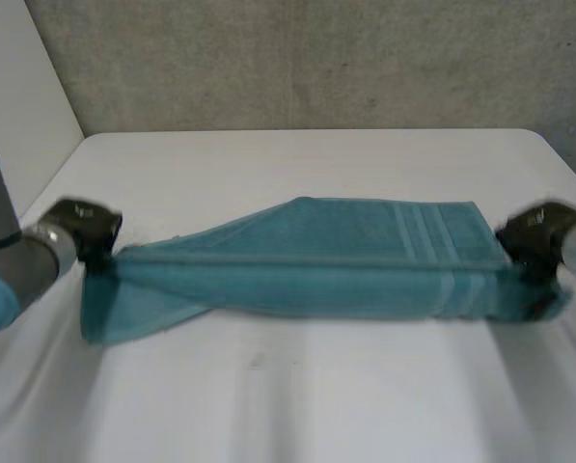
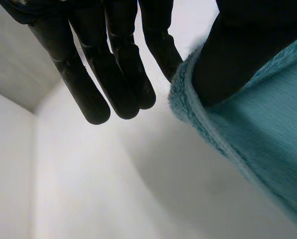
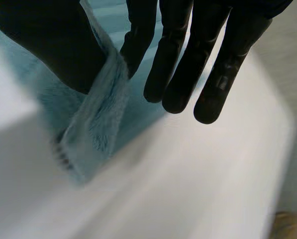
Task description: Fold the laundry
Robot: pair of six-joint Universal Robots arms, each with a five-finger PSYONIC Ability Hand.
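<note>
Two hands, one towel. My left hand (image 1: 87, 230) and my right hand (image 1: 536, 239) hold a teal towel (image 1: 326, 258) stretched between them across the middle of a white table (image 1: 297, 159).

Surface and room: the tabletop is plain and matt. Behind it stands a rough grey wall (image 1: 316, 58), met at my left by a paler white panel (image 1: 17, 87).

Edges and clearance: the table's far edge runs along the wall and ends in rounded corners. Open tabletop lies beyond the towel and on its near side. Each hand is near its own side edge of the table.

Grip, left: in the left wrist view my thumb presses the towel's fluffy end edge against one finger. The other fingers reach out straight, apart from the cloth.

Grip, right: in the right wrist view my thumb and one finger likewise pinch the other end. The remaining fingers are straight and free.

Towel: it appears doubled lengthwise, with pale stripes near my right hand and one loose corner sagging below my left hand.

Unclear: I cannot tell whether that corner or the far fold touches the table. My forearms are cut off at the sides of the head view.
</note>
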